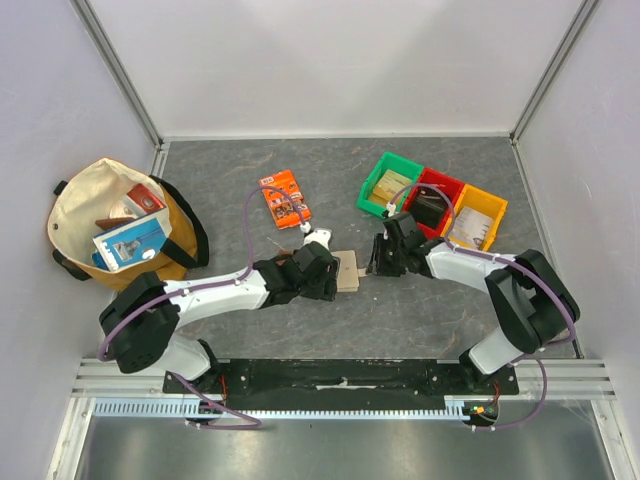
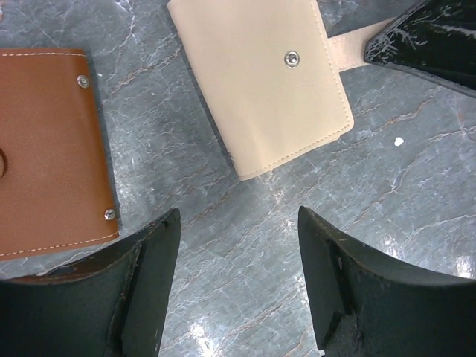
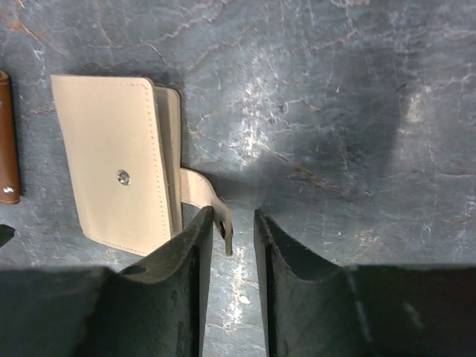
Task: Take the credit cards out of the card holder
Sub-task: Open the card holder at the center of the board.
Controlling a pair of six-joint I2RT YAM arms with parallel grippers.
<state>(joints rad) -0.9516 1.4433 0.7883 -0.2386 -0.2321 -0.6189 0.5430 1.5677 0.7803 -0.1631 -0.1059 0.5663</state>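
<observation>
The beige card holder [image 1: 348,270] lies folded on the grey table between my two grippers; it also shows in the left wrist view [image 2: 260,82] and the right wrist view [image 3: 119,171]. Its snap tab [image 3: 216,212] is undone and sticks out between my right gripper's fingers, against the left one. My right gripper [image 3: 233,216] is narrowly open, not pinched on the tab. My left gripper [image 2: 238,223] is wide open and empty, just short of the holder's near edge. No credit cards are visible.
A brown wallet [image 2: 44,149] lies beside the holder, under my left gripper. An orange packet [image 1: 285,199] lies behind. Green [image 1: 391,183], red [image 1: 434,200] and yellow [image 1: 476,217] bins stand at the back right. A cloth bag [image 1: 115,225] sits on the left.
</observation>
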